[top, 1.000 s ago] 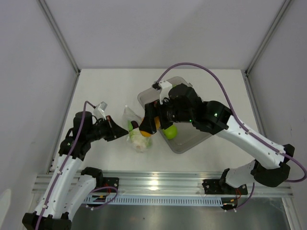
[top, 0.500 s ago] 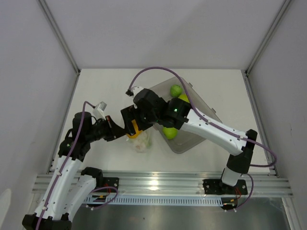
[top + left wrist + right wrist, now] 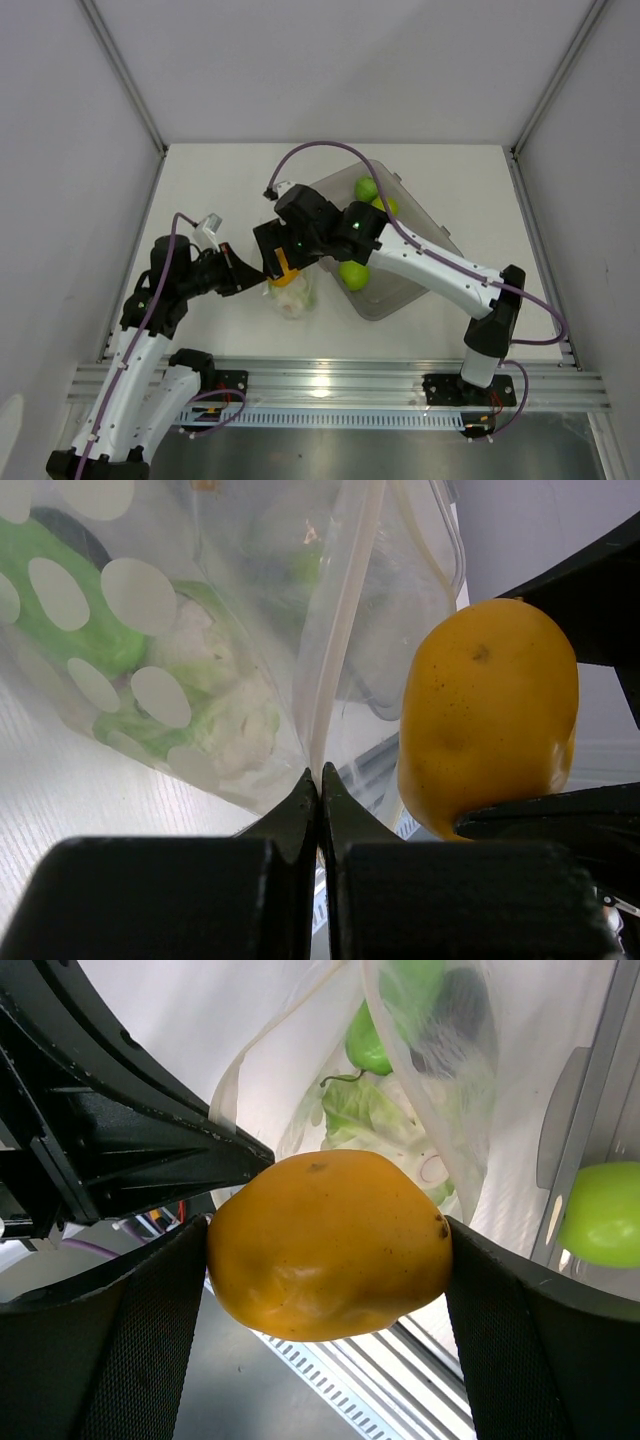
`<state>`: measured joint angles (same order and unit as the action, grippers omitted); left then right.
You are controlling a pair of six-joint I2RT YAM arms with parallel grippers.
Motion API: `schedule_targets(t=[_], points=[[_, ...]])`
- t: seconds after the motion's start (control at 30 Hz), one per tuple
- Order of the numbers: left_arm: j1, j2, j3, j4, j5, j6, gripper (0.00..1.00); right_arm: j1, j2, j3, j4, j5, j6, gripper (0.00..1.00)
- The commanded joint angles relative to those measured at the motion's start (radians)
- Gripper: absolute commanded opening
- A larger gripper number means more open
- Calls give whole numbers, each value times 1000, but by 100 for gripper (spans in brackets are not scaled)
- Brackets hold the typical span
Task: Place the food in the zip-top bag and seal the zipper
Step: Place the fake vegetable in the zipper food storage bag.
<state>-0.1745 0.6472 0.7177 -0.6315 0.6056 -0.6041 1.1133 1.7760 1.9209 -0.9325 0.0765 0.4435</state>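
While the left gripper has its two fingers pressed together on the edge of the clear bag, the right gripper clamps an orange citrus between its fingers, one pad on each side of the fruit. From above, the two grippers meet just left of the counter's middle, and the citrus sits at the bag's mouth, close beside the left gripper's tips. The left wrist view shows the citrus just to the right of the pinched plastic, apart from the thin zipper strip that runs down the bag's edge into the pinch.

The bag lies on the counter between the arms, just left of a grey bin. Through its plastic, printed with white dots, a white cauliflower with green leaves and a green piece are visible; the right wrist view also shows a dark purple shape further in. Whether the citrus has crossed the bag's mouth cannot be told.

Three green apples rest in the bin: two at its far end and one near its middle, just right of the right arm's wrist.
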Motion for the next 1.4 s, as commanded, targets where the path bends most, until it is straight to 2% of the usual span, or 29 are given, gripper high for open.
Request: schedule_targets(t=[0.0,0.1,0.43,0.5,0.63,0.8,0.93,1.03,1.13,1.27,1.37], points=[[-2,-8,3,22,14,-19,1,-21,-47,3,50,-52,-3,87],[-2,-7,6,21,19,-20,1,-35,-49,-20,67,-95,-2,99],[-2,-4,8,21,17,-19,1,-55,-70,-17,70,-76,-12,99],[-2,-3,8,18,17,-17,1,-67,-96,-20,77,-11,-5,99],[-2,-4,5,19,16,-16,1,-162,-135,-31,77,3,24,99],[-2,0,11,19,7,-10,1,-387,-193,-71,109,-81,43,99],[-2,29,26,23,16,-6,1,-538,-288,-208,191,-184,90,99],[-2,42,42,27,14,-10,1,-607,-273,-286,192,-228,80,99],[-2,42,57,24,10,-11,1,-601,-205,-384,147,-192,70,99],[-2,35,52,26,16,-16,1,-567,-196,-574,298,-211,73,99],[-2,29,51,20,17,-14,1,-549,-173,-638,313,-167,92,99]])
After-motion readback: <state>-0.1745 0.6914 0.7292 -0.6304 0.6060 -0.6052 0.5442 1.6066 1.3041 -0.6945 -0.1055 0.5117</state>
